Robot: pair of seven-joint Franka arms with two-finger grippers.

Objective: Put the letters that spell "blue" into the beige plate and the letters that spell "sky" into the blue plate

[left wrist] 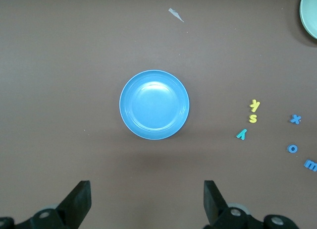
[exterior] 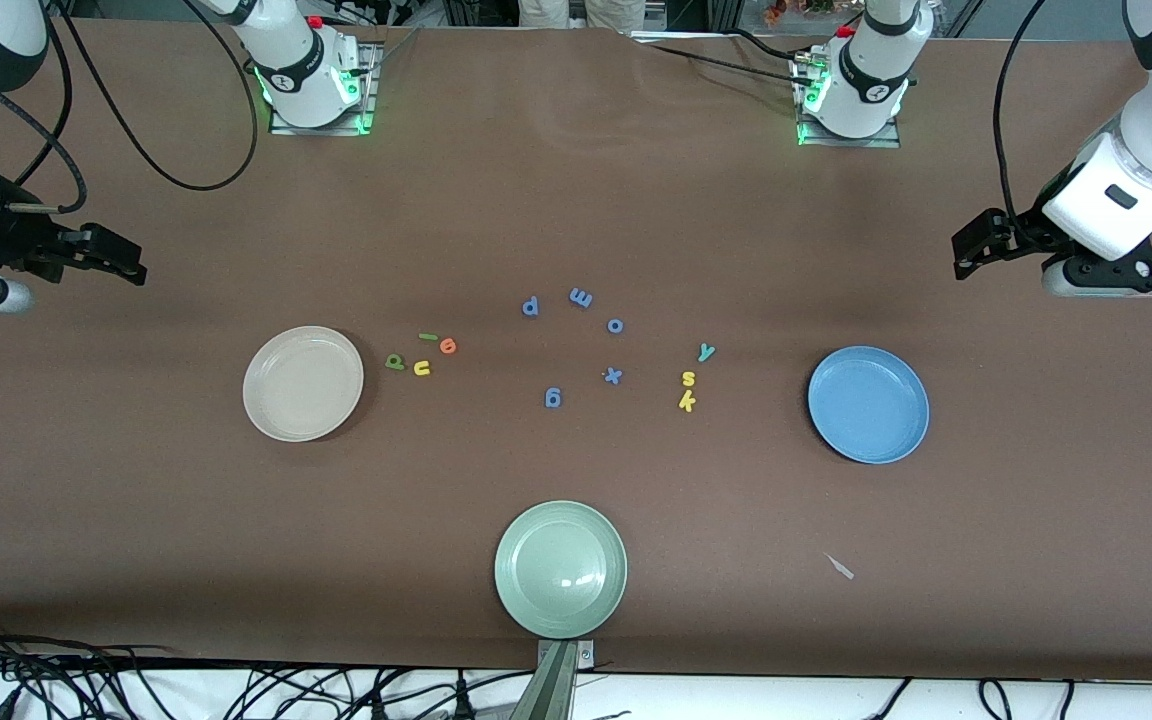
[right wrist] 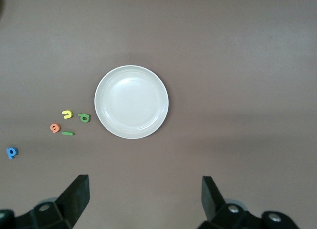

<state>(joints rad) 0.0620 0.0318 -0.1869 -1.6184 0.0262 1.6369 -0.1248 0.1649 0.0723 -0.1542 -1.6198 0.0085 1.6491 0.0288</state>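
Nothing is sorted yet: both claws hang spread and empty, the left claw [left wrist: 146, 201] at the table's left-arm end above the round sky-blue plate [exterior: 868, 404], the right claw [right wrist: 143, 199] at the other end above the round cream-beige plate [exterior: 302, 383]. The four small "blue" letters [exterior: 421, 354] lie just beside the beige plate, the three "sky" letters [exterior: 691, 378] near the blue one. Next, probably, a claw must descend onto one letter.

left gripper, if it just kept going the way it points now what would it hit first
Most likely the blue plate: the left gripper hangs open above the left arm's end of the table, and its wrist view has the plate nearly centred. Depth is unclear, so it might meet bare table beside the rim.
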